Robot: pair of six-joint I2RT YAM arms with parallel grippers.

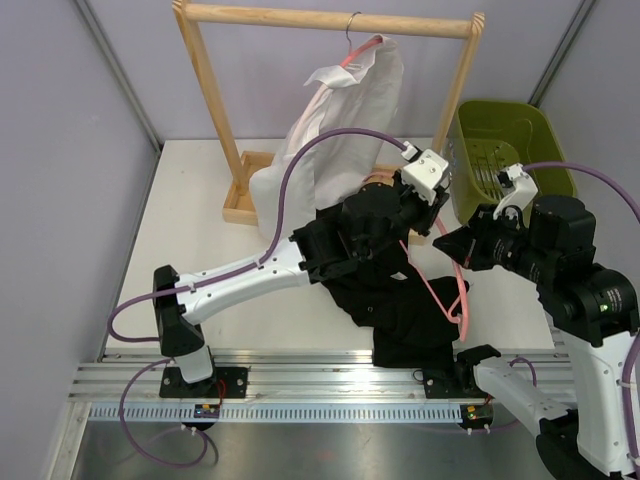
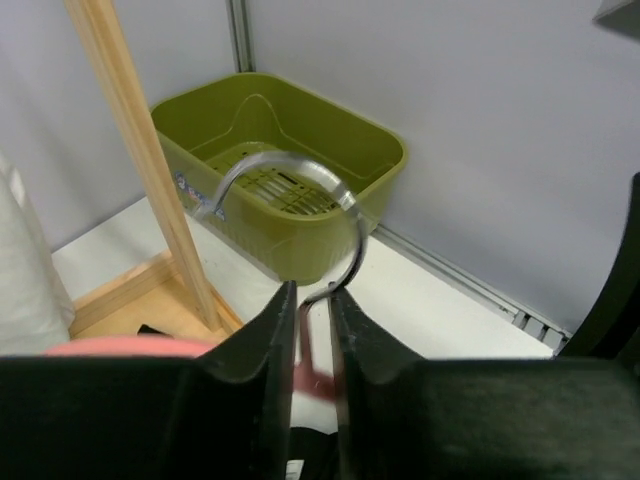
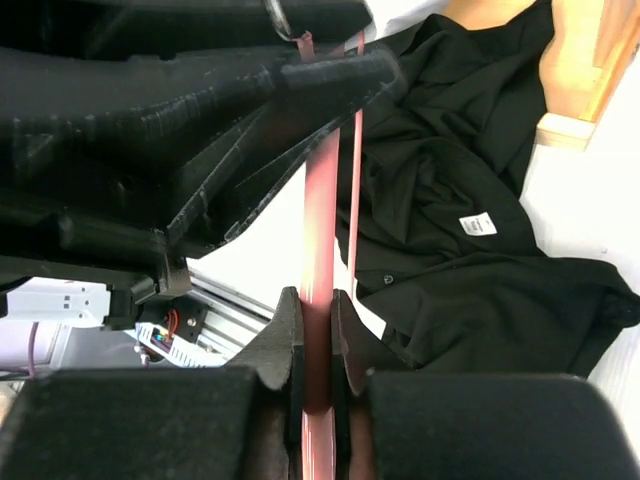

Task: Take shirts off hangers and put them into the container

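Tabletop (image 1: 190, 200) from above: a light wooden rack (image 1: 215, 100) stands at the back. A white fabric shirt (image 1: 350, 120) hangs from its top bar on a thin pink hanger (image 1: 362, 50). An olive-green rectangular plastic basket (image 1: 500, 105) sits at the back right with no clothing in it. A black fabric shirt (image 1: 400, 310) lies crumpled on the table in front of the rack. A second pink hanger (image 1: 450, 290) arcs above the black shirt's right side. The left gripper (image 1: 430, 210) and right gripper (image 1: 452, 245) meet at this hanger's upper end.

Left wrist view: the left gripper's two black fingers (image 2: 270, 350) stand narrowly apart. The second hanger's silver wire hook (image 2: 290, 165) rises from the gap, which is wider than the wire. Whether either finger touches the wire cannot be told. Beyond the hook is the basket, with a rack post (image 2: 140, 150) to its left.

Right wrist view: the right gripper is clamped on the second hanger's pink bar (image 3: 320, 220), which fills the space between its fingers (image 3: 285, 330). The black shirt spreads on the table to the right, a small white label (image 3: 478, 224) showing inside it. No part of it is seen around the bar.
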